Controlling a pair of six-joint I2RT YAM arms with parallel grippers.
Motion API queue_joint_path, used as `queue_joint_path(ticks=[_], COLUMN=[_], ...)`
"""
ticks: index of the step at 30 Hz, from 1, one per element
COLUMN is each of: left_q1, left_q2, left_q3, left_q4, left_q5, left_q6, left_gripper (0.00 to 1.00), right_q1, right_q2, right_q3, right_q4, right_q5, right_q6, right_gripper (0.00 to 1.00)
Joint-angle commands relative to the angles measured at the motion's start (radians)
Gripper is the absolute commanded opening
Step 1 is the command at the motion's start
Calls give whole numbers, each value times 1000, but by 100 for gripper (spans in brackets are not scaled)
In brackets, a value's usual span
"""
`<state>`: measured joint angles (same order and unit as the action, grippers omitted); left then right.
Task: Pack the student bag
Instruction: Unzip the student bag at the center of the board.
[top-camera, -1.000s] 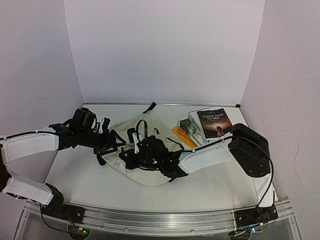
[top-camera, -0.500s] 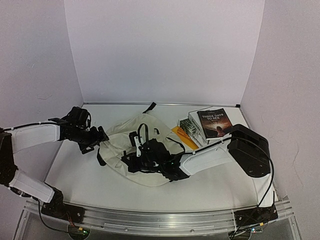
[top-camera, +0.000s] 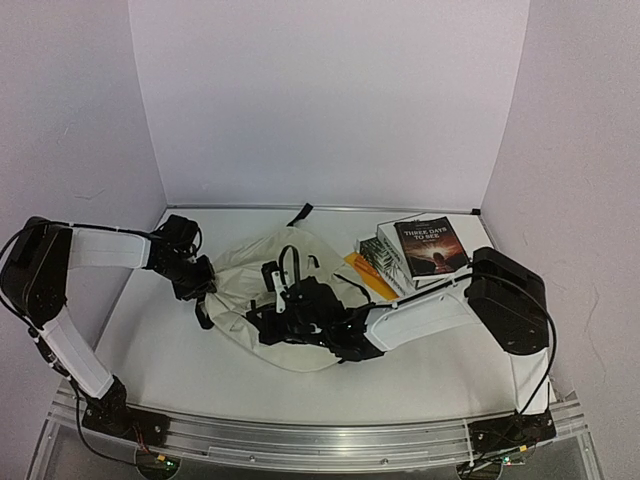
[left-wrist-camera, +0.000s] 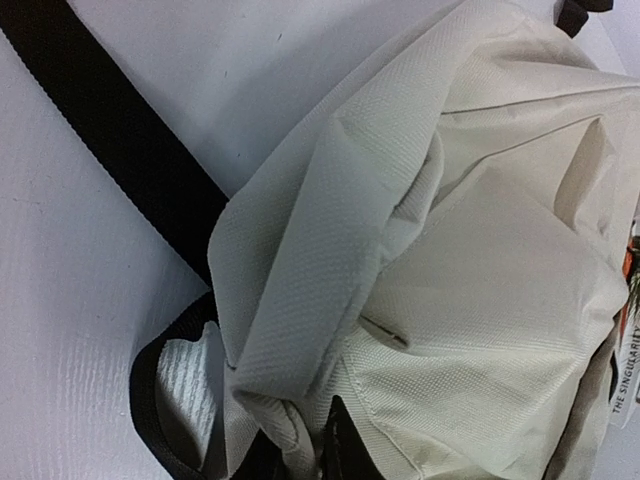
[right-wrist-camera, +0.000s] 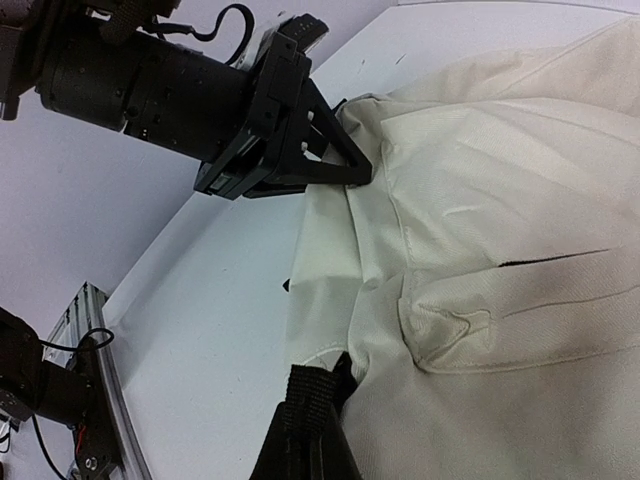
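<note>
Now clamped: the left gripper (right-wrist-camera: 355, 175), wide open beside the bag half a second ago, has closed its jaws on a fold at the left edge of the cream soft-fabric backpack with black straps (top-camera: 245, 280), which lies slumped in the middle of the white tabletop (top-camera: 160, 350). Just right, the right gripper (right-wrist-camera: 308, 400) sits fully closed against the bag's fabric; whether it pinches any is unclear. Far right, the dark paperback book (top-camera: 430, 245) waits outside, so packing likely starts once the mouth is spread.
</note>
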<state>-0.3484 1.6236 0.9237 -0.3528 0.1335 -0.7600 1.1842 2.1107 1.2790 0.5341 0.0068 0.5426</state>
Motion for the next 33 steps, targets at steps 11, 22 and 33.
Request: queue_joint_path(ticks=[11, 22, 33], left_q1=[145, 182, 85], left_q2=[118, 320, 9], left_q3=[155, 412, 110], left_q4=[152, 147, 69], left_q5=[66, 192, 166], left_q6=[116, 268, 97], left_gripper=[0, 7, 84], right_q1=[50, 62, 62], right_q2=[-250, -257, -163], right_q3=[-166, -212, -87], right_q4=[-41, -59, -53], right_q5=[102, 143, 122], right_q6=[31, 83, 56], right_gripper=[0, 0, 0])
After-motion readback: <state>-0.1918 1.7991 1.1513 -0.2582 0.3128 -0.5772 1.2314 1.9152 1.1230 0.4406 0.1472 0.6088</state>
